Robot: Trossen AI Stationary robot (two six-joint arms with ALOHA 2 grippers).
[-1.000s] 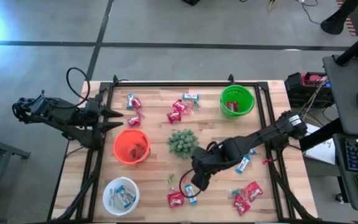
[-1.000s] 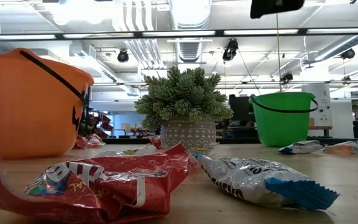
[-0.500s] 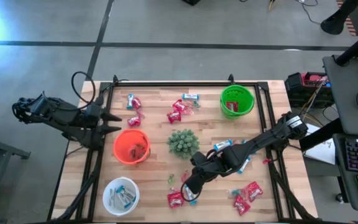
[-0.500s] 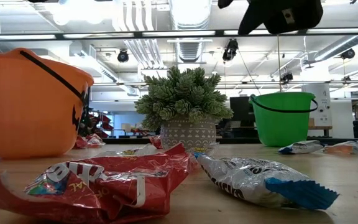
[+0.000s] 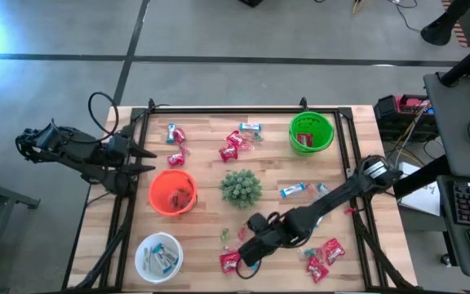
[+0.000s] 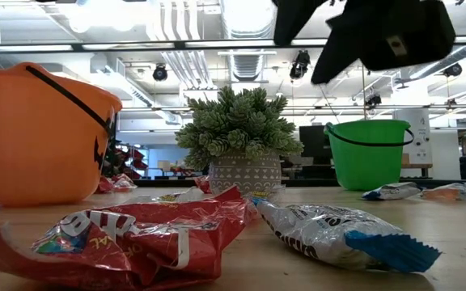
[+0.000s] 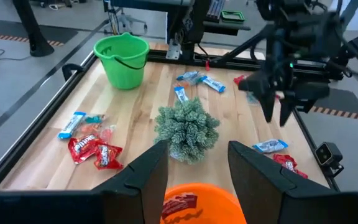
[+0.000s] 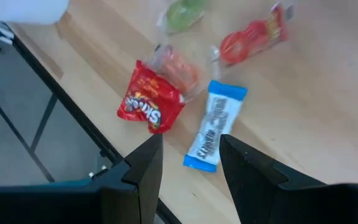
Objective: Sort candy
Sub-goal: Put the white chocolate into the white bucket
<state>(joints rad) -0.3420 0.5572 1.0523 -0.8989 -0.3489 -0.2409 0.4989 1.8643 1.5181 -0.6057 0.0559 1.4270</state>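
Candy (image 5: pixel 325 251) is scattered all over the wooden surface (image 5: pixel 202 229), with some pieces already in the orange bowl (image 5: pixel 172 193), the green bowl (image 5: pixel 311 133) and the white bowl (image 5: pixel 158 256). The right pincer (image 5: pixel 245 254) hangs over the near edge with its fingers parted and nothing between them, right above a blue-and-white bar (image 8: pixel 214 124) lying beside a red packet (image 8: pixel 150 104). The left pincer (image 5: pixel 147 158) waits at the far left edge by the orange bowl, fingers also apart, holding nothing. A spiky green plant (image 5: pixel 240 187) sits mid-surface.
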